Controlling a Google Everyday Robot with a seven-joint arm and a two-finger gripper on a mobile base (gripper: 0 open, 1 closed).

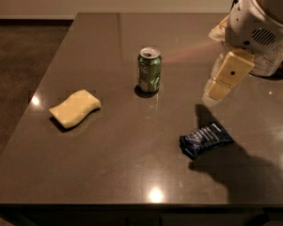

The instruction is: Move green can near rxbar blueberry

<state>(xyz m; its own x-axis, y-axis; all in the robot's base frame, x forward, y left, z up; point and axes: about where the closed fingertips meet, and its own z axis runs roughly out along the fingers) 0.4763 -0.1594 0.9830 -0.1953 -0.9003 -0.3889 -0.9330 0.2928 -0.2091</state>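
The green can (150, 70) stands upright near the middle of the dark table (122, 149), silver top and pull tab up. The rxbar blueberry (205, 140), a dark blue wrapper, lies flat to the front right of the can, well apart from it. My gripper (222, 82) hangs from the white arm at the right, above the table between the can and the bar, to the right of the can and touching neither. It holds nothing that I can see.
A pale yellow wavy sponge (74, 108) lies at the left of the table. A dark wire basket and a clear bag (272, 60) sit at the far right behind the arm. The table's front edge runs along the bottom.
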